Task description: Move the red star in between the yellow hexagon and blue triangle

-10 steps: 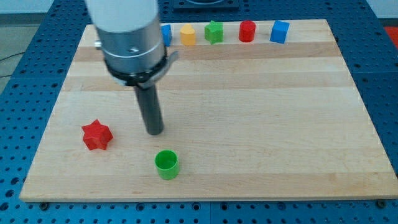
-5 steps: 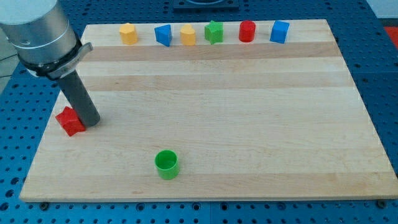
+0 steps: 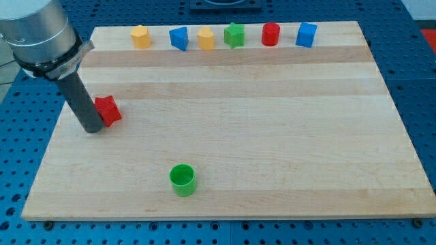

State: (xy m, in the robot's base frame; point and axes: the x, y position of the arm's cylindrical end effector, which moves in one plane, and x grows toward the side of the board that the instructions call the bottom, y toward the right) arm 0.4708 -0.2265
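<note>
Where my tip (image 3: 91, 127) touches red star (image 3: 107, 110), rod upright

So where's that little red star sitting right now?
The red star sits on the view's left side of the wooden board, about mid-height, touching the right side of my tip, far below the yellow hexagon and blue triangle.

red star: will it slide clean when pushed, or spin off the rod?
Red star looks rigid, low and flat-based, so it probably slides rather than tips or rolls. Its points likely make it rotate off my tip, which touches its lower-left side. The smooth wooden board suggests little friction.
</note>
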